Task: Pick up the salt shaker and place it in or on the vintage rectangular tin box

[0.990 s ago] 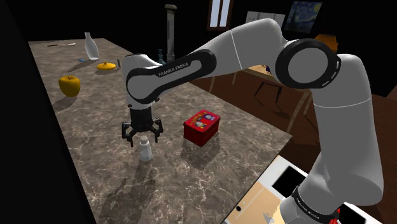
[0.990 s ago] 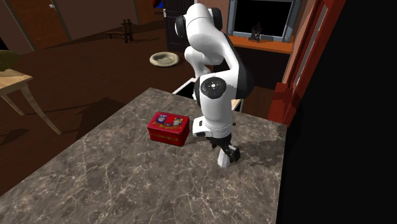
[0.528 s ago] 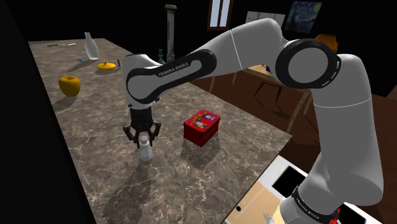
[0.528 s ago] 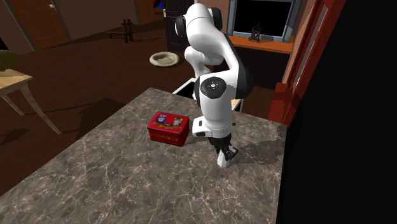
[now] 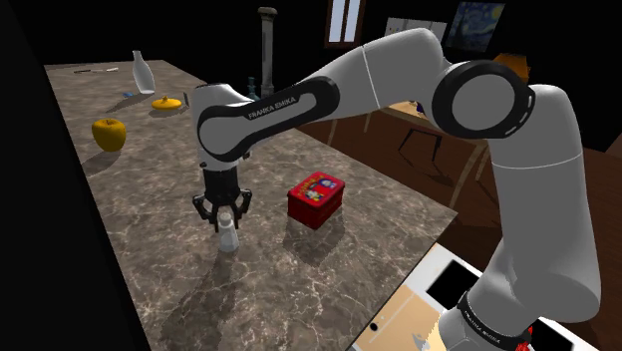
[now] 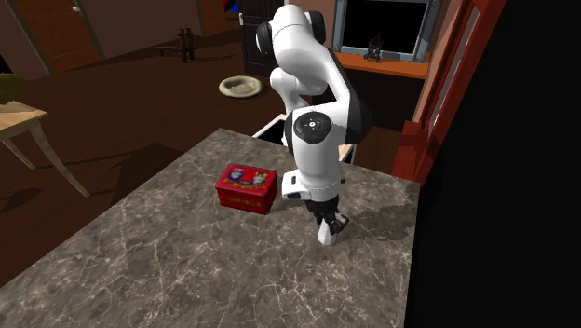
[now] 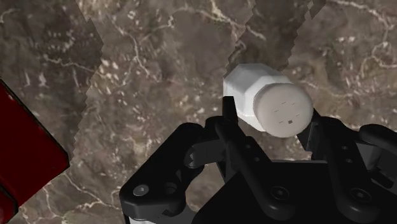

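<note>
While the gripper [image 5: 227, 213] is clasping the white salt shaker [image 7: 270, 102] on both sides just below its cap, the shaker is standing upright on the marble counter [image 5: 150, 189], its long axis vertical and its cap pointing up into the hand. The red tin box [image 5: 316, 198] is sitting nearby. A second ago the fingers were spread wider.

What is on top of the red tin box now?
Nothing; the red tin box has a bare closed lid. The salt shaker stands on the counter, clasped by the tool. The box's inside is hidden.
</note>
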Controlling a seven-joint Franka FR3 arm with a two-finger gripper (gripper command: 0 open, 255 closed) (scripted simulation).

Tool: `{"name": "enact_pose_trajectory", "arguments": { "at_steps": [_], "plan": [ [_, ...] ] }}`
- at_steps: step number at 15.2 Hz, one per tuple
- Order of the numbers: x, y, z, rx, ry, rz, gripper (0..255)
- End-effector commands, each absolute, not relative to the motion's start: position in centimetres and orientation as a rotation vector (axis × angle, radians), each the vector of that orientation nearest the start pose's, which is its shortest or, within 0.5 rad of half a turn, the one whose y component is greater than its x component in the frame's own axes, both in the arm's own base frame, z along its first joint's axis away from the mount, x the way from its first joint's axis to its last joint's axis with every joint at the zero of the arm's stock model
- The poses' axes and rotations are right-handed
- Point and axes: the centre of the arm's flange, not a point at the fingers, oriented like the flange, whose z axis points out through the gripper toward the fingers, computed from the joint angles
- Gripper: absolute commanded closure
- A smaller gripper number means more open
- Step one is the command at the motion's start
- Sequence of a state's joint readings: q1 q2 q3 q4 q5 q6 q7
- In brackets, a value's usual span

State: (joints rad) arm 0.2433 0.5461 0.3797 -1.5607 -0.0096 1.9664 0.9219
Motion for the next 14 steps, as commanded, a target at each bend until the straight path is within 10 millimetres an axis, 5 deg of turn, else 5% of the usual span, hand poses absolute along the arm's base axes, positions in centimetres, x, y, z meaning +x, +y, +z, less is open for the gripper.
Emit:
{"name": "enact_pose_trajectory", "arguments": {
  "at_steps": [1, 14],
  "plan": [
    [57.2, 36.6, 34.6, -3.020, 0.511, 0.315, 255],
    [57.2, 36.6, 41.5, -3.020, 0.511, 0.315, 255]
  ]
}}
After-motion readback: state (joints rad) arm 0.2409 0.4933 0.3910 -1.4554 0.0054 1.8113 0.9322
